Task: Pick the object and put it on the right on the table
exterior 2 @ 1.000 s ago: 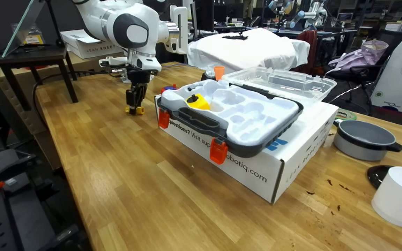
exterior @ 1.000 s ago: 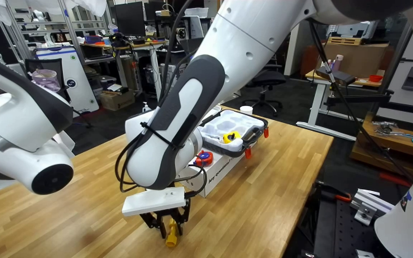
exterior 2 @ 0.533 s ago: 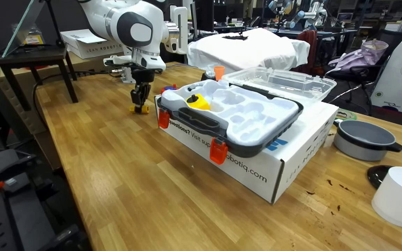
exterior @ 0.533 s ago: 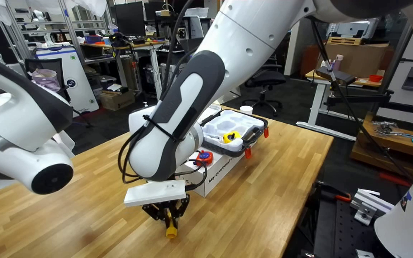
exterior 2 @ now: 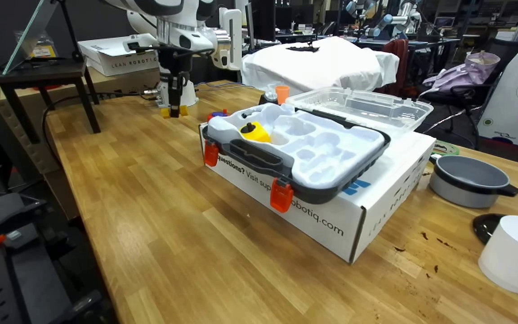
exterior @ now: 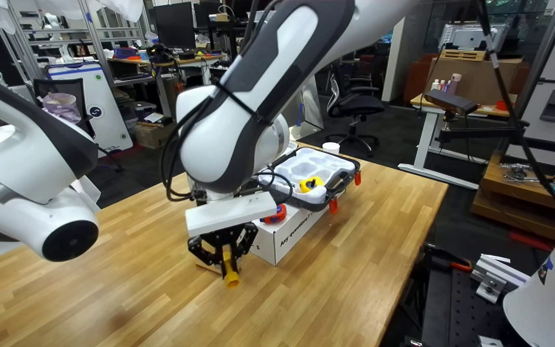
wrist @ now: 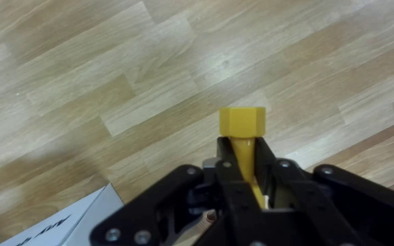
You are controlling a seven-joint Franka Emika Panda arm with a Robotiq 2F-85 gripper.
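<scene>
The object is a yellow-orange peg-like piece (exterior: pixel 231 278) with a wider hexagonal end. My gripper (exterior: pixel 229 271) is shut on its narrower stem and holds it above the light-brown wooden table (exterior: pixel 335 274). In an exterior view, the piece's ends (exterior 2: pixel 183 110) stick out on both sides of the gripper (exterior 2: pixel 175 112). In the wrist view, the hexagonal end (wrist: pixel 242 123) stands out past the fingertips (wrist: pixel 240 143). The stem runs back between the fingers, and its far part is partly hidden by them. The table (wrist: pixel 80 75) fills the background there.
A white box (exterior: pixel 291 237) bears an open case (exterior 2: pixel 331 148) and a red-and-blue item (exterior: pixel 275 215). A tan strip (exterior: pixel 207 268) lies on the table behind the gripper. A grey pot (exterior 2: pixel 470 184) and white cup (exterior 2: pixel 513 254) stand beyond the box. Another arm (exterior: pixel 32 164) is nearby.
The fingers, slightly apart around the piece on the table one second ago, have shut on it. The gripper has since risen with the piece, uncovering the tan strip.
</scene>
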